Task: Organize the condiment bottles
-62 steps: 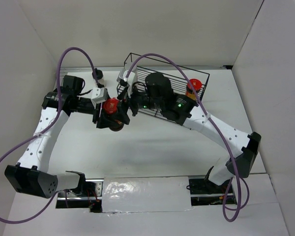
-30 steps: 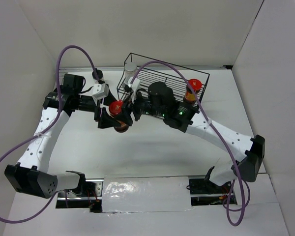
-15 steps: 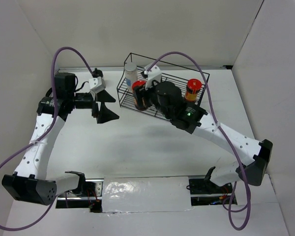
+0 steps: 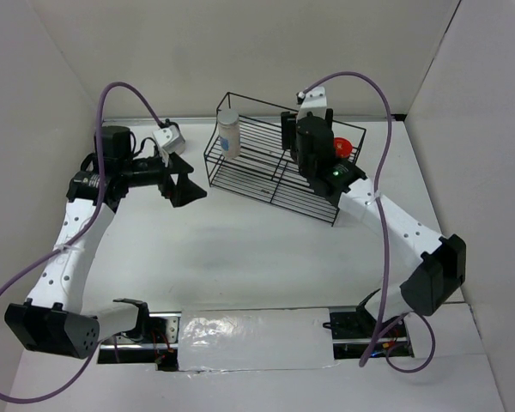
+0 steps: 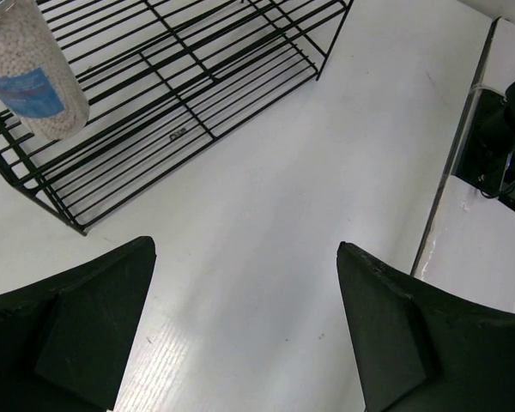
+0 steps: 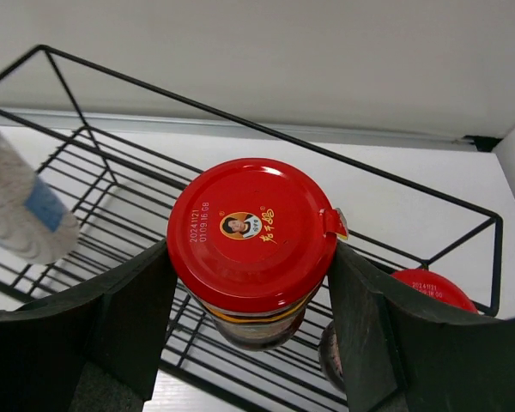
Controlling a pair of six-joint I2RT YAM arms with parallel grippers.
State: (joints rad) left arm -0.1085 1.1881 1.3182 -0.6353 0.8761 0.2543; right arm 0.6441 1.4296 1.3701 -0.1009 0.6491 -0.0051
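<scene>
My right claw [image 6: 251, 324] grips the red-lidded brown jar [image 6: 253, 225] over the black wire basket [image 6: 266, 130], near its right end. I should lower it upright, clear of the other red-lidded jar [image 6: 433, 287] beside it, then let go. My left claw [image 5: 245, 330] hangs released.

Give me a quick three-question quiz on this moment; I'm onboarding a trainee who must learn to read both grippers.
1. True or false: the left gripper holds a bottle.
2. What does the right gripper grip? A. a red-lidded jar; B. a green can; C. nothing.
3. Not counting the gripped one, how many bottles stand in the wire rack?
Key: 1. False; its jaws are open and empty. 2. A. 3. Two: the white bottle at one end and a second red-lidded jar at the other.
</scene>
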